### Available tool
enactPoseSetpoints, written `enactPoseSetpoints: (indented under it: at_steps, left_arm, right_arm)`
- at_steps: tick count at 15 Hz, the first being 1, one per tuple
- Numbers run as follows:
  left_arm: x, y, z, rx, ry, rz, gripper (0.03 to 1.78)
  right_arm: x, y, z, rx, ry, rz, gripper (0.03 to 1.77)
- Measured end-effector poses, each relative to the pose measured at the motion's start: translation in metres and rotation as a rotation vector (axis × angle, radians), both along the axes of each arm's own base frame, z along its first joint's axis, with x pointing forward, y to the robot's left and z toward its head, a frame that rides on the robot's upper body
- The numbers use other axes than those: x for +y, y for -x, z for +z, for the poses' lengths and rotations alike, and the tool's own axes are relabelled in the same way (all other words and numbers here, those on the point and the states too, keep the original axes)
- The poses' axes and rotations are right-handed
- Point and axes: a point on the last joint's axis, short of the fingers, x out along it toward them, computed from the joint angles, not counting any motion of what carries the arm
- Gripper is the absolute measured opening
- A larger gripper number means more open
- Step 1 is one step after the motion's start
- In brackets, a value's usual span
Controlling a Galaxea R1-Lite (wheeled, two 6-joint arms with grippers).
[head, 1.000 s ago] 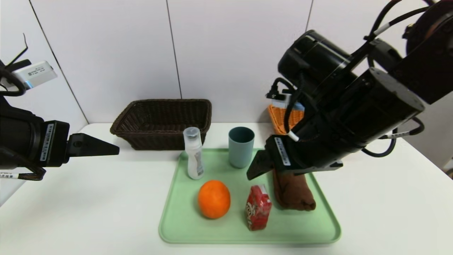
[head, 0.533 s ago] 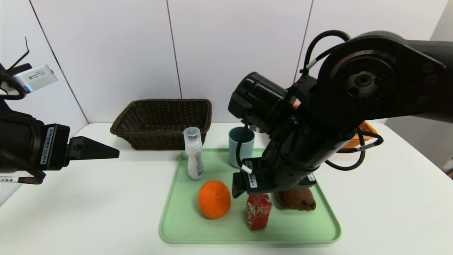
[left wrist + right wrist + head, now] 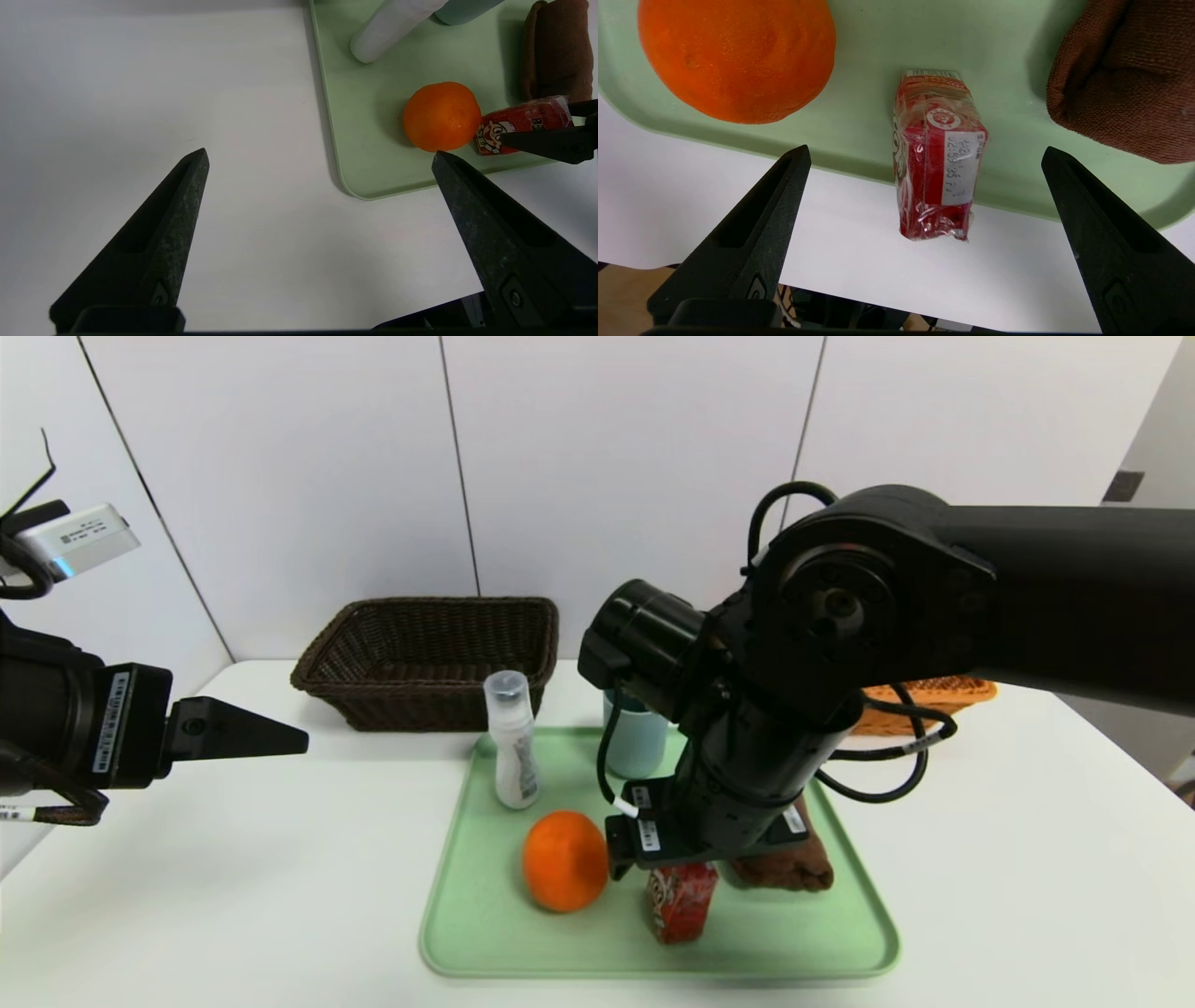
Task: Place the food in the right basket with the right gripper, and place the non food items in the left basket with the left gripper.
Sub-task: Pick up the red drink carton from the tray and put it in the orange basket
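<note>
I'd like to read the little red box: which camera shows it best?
The right wrist view: the red box shows its printed label, unobstructed. The head view shows its lower part; the left wrist view, its cartoon face, partly covered.

On the table (image 3: 233, 877): two baskets (image 3: 434, 686), one tray (image 3: 504, 943), one orange (image 3: 565, 861), one red packet (image 3: 682, 903), one bottle (image 3: 513, 742), one cup (image 3: 635, 747), one brown cloth (image 3: 789, 859).
</note>
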Motion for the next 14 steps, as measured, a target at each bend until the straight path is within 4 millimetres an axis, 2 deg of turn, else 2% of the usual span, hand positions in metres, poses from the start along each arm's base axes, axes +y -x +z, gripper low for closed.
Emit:
enactPoseSetpoints:
  at_steps: [6,14]
  left_arm:
    - [0.002,0.006,0.001,0.0,0.002,0.005,1.69]
    - [0.003,0.011,-0.002,0.005,0.002,0.005,1.69]
  right_arm:
    - [0.005,-0.011,-0.02,0.049,0.027,-0.013,1.71]
    - [0.003,-0.019,-0.025,0.07,0.026,-0.03,1.71]
